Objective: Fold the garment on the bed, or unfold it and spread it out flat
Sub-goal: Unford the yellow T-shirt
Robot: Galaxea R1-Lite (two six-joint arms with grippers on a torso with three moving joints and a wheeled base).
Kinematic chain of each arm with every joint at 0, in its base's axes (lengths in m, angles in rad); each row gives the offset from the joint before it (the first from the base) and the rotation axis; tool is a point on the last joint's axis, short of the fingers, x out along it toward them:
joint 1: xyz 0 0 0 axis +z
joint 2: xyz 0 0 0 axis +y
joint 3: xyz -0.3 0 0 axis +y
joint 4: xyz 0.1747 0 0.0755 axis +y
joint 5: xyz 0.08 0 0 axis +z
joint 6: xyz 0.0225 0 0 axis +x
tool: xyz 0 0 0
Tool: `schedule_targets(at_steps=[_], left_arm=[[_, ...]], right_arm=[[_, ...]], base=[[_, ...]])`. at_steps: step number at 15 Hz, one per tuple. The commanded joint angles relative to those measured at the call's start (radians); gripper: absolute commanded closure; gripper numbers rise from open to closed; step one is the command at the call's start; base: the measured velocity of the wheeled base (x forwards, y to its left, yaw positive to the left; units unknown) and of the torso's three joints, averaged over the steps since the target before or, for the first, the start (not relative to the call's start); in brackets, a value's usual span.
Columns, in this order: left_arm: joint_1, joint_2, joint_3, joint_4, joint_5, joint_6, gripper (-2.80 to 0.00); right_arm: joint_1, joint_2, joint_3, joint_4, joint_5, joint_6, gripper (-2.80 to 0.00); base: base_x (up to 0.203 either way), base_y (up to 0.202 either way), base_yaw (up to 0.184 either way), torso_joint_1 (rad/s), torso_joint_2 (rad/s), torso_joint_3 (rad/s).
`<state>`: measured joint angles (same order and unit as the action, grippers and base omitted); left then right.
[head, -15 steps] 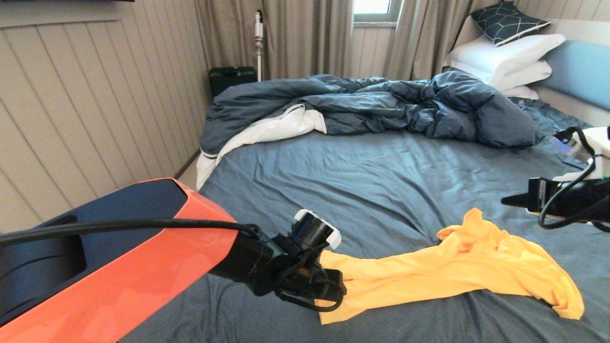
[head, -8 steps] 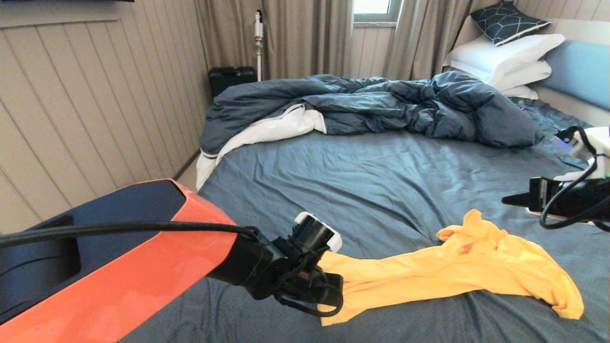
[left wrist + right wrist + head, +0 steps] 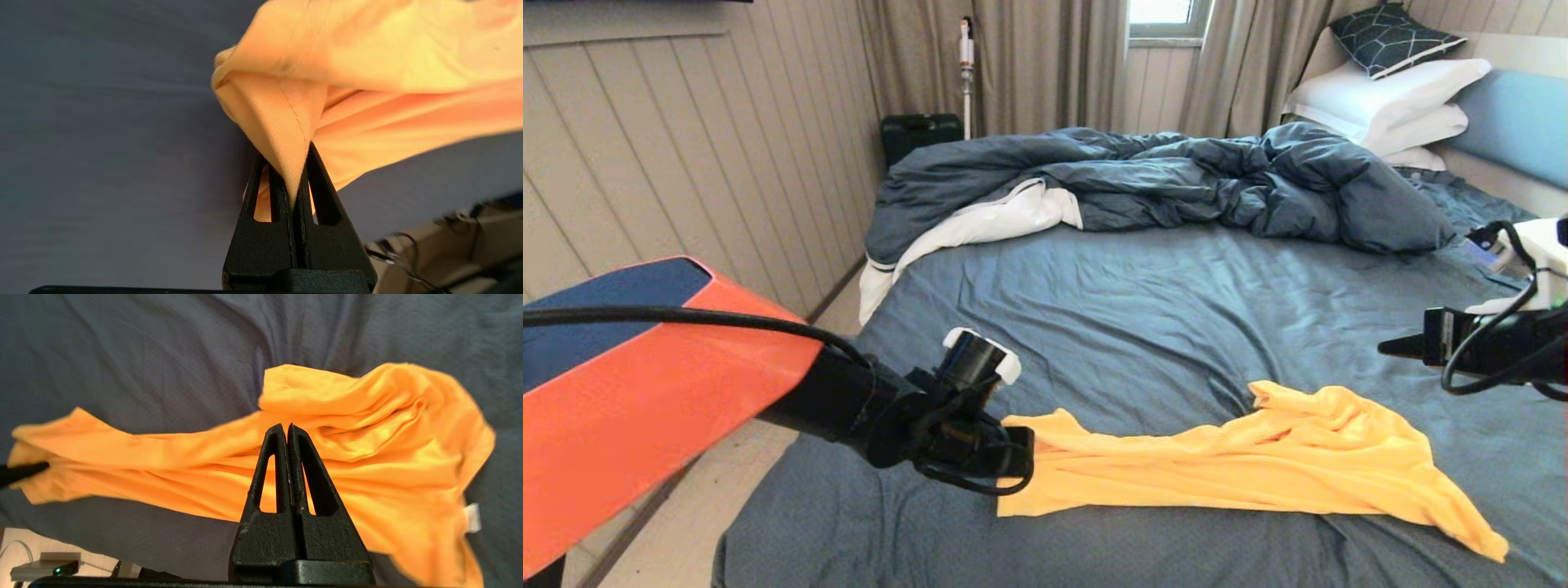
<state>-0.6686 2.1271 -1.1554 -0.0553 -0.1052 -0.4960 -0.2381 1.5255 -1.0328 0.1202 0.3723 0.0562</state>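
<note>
Jaws, left: I had the left gripper (image 3: 295, 179) clamped tight on a hemmed edge of the large bright yellow T-shirt of thin smooth fabric (image 3: 1258, 469), low over the near left part of the bed.
Jaws, right: the right gripper (image 3: 287, 430) was pressed together on nothing, hanging above the shirt at the right side of the bed.
Garment: it lay on the wide bed with the dark blue-grey sheet (image 3: 1143, 318), near the front edge, drawn out into a long, creased band from my left jaws toward the right, where the cloth was bunched and tapered to a point. A small white neck tag (image 3: 472, 517) showed at that bunched end.
Surroundings: the rumpled dark blue duvet (image 3: 1176, 184) was well apart, along the far side of the bed.
Done, as I judged it: one end gripped and the cloth stretched lengthwise.
Left to do: it was neither flat nor folded; the bunched end needed gripping and spreading, and sleeves were not yet laid out.
</note>
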Motion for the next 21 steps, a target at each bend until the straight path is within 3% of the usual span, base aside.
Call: schedule_targets(at_steps=[1,10,14,20,21], left_arm=[[0.097,-0.041,0.033,-0.001,-0.004,0.034,0.0],[0.458,-0.134,0.227,-0.004,-0.098,0.266,0.0],[0.527,-0.151,0.259,-0.001,-0.121,0.329,0.0],[0.505,-0.158,0.269,-0.004,-0.131,0.327,0.0],[0.498,-0.157,0.274,-0.006,-0.131,0.327,-2.8]], right_arm=[[0.0,0.012,-0.003,0.001,0.002,0.001,0.0],[0.002,0.055,0.005,-0.033,0.003,0.007,0.0],[0.002,0.061,0.002,-0.034,0.003,0.007,0.0],[0.016,0.068,0.0,-0.033,0.002,0.008,0.0],[0.016,0.068,0.002,-0.034,0.002,0.008,0.0]], base=[[0.0,0.0,0.0,0.0,0.0,0.0],[0.0,0.0,0.0,0.0,0.0,0.0],[0.0,0.0,0.0,0.0,0.0,0.0],[0.0,0.0,0.0,0.0,0.0,0.0],[0.0,0.0,0.0,0.0,0.0,0.0]])
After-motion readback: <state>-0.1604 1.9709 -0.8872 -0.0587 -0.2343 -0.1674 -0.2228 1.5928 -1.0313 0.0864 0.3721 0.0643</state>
